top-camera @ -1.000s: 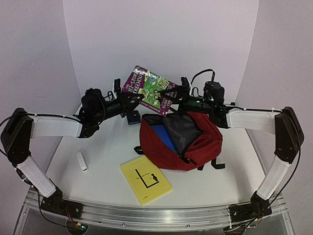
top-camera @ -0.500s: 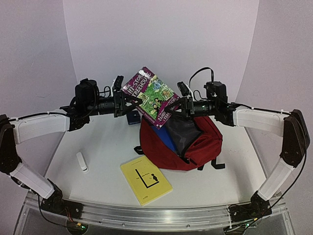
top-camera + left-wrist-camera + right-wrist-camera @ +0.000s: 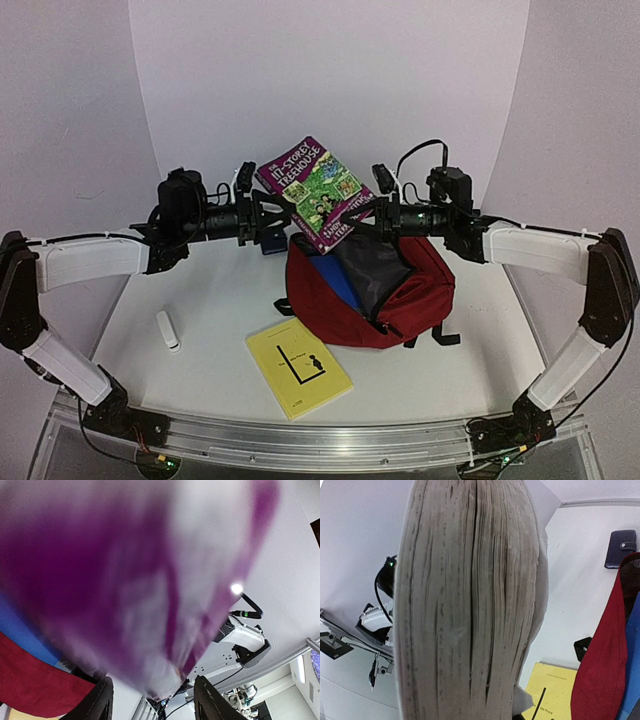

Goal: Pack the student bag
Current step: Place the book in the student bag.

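Now, the student bag [image 3: 400,300] is lying open on the table [image 3: 210,300], looking soft and floppy, so you are better gripping its stiffer zipper rim. Just above it, your right gripper [image 3: 378,210] is seemingly pinching the purple book [image 3: 315,190], while your left gripper [image 3: 262,210] is standing spread.

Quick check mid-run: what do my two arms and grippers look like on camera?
Both match: the left arm and right arm have white link covers with black joints. The left gripper and right gripper are black. A black cable loops above the right wrist.
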`<state>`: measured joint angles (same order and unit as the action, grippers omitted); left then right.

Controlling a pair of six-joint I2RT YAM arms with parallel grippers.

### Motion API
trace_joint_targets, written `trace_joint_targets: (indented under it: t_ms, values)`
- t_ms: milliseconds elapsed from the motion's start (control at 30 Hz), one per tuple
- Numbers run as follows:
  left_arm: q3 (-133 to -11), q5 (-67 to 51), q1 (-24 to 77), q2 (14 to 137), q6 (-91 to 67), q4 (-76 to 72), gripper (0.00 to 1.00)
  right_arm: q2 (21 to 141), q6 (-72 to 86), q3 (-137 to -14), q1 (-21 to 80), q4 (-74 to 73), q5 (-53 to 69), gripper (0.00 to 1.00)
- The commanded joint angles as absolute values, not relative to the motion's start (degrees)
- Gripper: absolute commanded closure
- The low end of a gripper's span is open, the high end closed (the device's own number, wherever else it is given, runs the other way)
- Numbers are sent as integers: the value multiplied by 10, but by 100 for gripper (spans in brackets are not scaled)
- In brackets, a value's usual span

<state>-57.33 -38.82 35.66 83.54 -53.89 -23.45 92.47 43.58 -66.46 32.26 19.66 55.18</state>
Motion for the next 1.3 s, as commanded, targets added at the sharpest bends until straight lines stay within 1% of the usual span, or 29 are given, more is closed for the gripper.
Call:
trace_joint_targets:
  t_ms: [0,133,333,400,467,533,633,700,767,833,867,900,1000,1033,1100,1133,1267]
  values:
    - [-551,-346,366,864,-591,-359,43,912,515,-662,321,366,500,100]
    - [-568,-322,374,895,-604,-396,41,928,543,-658,333,392,494,100]
    - [-580,-317,375,924,-614,-438,38,935,537,-646,349,396,480,100]
    - [-568,-317,375,922,-613,-458,35,933,534,-643,349,396,476,100]
    - [-553,-314,375,916,-613,-478,26,932,530,-640,349,396,475,100]
    - [-549,-311,375,912,-610,-479,24,931,524,-638,350,395,472,100]
    - [-556,-307,375,913,-606,-470,27,929,500,-631,356,374,456,100]
    - [-567,-307,375,919,-607,-467,32,929,480,-631,361,346,440,100]
    - [-575,-304,375,927,-613,-462,39,931,459,-635,366,318,427,100]
    - [-580,-293,375,932,-619,-458,49,933,442,-642,368,295,416,100]
    - [-578,-288,375,934,-622,-457,56,934,436,-645,368,283,410,100]
    - [-576,-280,375,933,-625,-453,62,934,426,-649,368,271,405,96]
    - [-560,-257,374,924,-627,-443,88,931,383,-660,368,219,387,71]
    - [-556,-254,372,921,-627,-439,93,929,368,-662,368,202,379,64]
    - [-547,-251,368,914,-630,-431,100,925,332,-664,368,168,361,44]
    - [-542,-251,366,911,-632,-430,100,924,312,-668,368,142,343,35]
    - [-518,-250,357,881,-638,-426,100,929,226,-692,367,50,257,20]
